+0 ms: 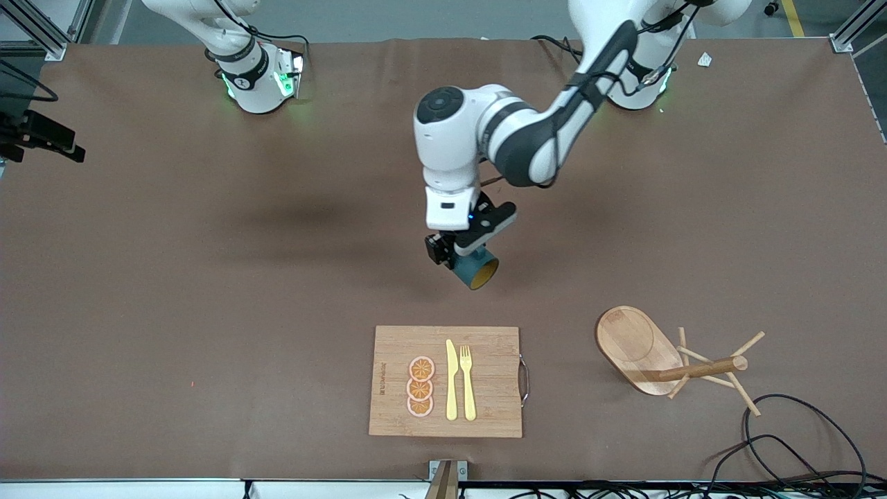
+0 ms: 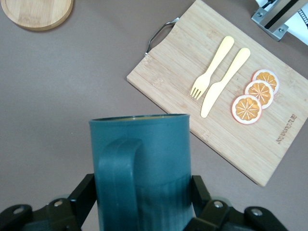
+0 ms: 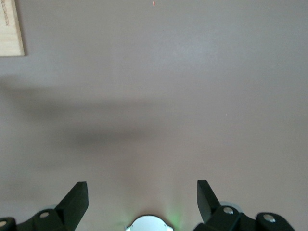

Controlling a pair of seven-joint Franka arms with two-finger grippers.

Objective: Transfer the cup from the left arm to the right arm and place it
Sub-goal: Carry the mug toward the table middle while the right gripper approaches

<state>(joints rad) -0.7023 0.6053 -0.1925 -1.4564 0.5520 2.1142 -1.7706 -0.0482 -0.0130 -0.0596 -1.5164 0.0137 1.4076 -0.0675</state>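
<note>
The cup (image 1: 477, 270) is dark teal with a yellowish inside and hangs in the air over the middle of the table. It is tipped so its mouth faces the front camera. My left gripper (image 1: 464, 260) is shut on its body. In the left wrist view the cup (image 2: 142, 168) fills the space between the black fingers (image 2: 85, 191), its handle turned toward the camera. My right gripper (image 3: 142, 192) is open with nothing between its fingers, over bare brown table. It shows at the left edge of the front view, where the right arm's base (image 1: 256, 76) also appears.
A bamboo cutting board (image 1: 492, 402) lies nearer the front camera than the cup, with a yellow knife (image 1: 451, 381), a fork (image 1: 468, 381) and three orange slices (image 1: 420, 387). A wooden mug tree (image 1: 665, 357) lies tipped over toward the left arm's end. Black cables (image 1: 797, 430) trail beside it.
</note>
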